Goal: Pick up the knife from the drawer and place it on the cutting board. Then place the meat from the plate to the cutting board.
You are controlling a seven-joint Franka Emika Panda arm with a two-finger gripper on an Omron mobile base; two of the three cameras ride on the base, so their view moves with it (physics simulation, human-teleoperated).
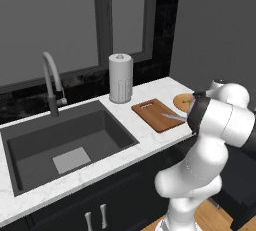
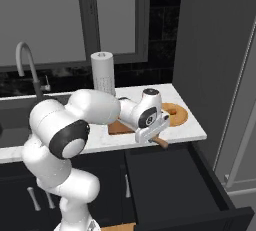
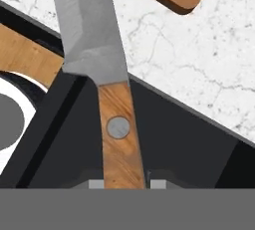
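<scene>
the knife (image 3: 107,89) is held clamped by its wooden handle in the gripper (image 3: 122,184), lifted above the open drawer (image 2: 175,180) at the counter's edge, its blade reaching toward 12 o'clock over the marble. the first step is judged to be mid-carry; next, the knife must be moved over the cutting board (image 1: 158,114) and set flat. the plate (image 2: 176,113) is partly hidden behind the hand, and the meat cannot be made out.

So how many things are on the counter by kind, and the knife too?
Cutting board: 1
Plate: 1
Paper towel roll: 1
Faucet: 1
Knife, held in the tool: 1
Total: 5
</scene>
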